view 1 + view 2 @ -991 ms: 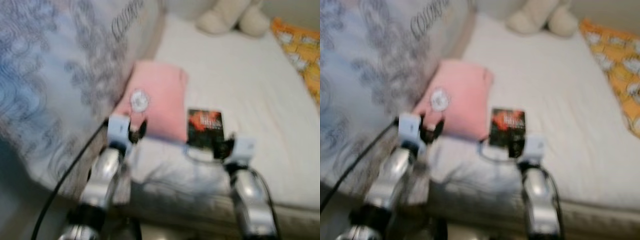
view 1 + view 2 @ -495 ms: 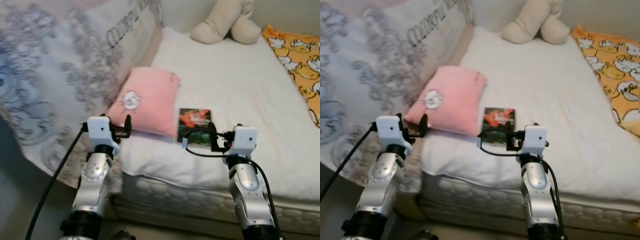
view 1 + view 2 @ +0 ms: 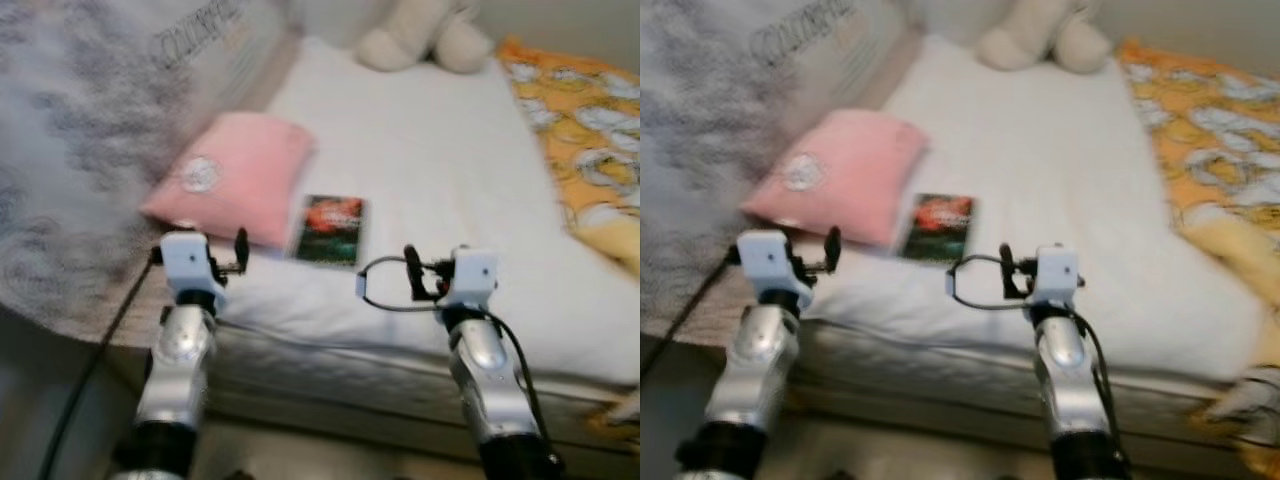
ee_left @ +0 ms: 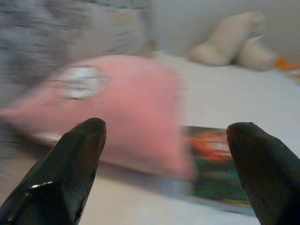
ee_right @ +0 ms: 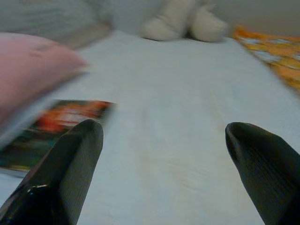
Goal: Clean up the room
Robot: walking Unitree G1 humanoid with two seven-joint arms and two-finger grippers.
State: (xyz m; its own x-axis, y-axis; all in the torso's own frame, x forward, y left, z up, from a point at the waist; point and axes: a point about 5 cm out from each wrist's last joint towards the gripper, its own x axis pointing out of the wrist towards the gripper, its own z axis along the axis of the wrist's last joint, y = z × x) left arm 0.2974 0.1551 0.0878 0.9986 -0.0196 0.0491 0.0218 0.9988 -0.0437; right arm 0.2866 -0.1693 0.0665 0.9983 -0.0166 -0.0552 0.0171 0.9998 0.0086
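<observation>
Book (image 3: 331,229) now between the two open end effectors, near bed edge (image 3: 400,335)

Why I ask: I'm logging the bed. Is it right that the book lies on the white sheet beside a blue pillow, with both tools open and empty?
Not quite: the pillow is pink, as the left eye view shows. The book does lie beside it on the white sheet, and the left tool and right tool are open and empty.

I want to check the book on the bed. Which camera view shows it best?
The left eye view: the whole book lies flat on the white bed, beside the pink pillow. The right eye view shows the same. Both wrist views show it blurred, partly cut off.
</observation>
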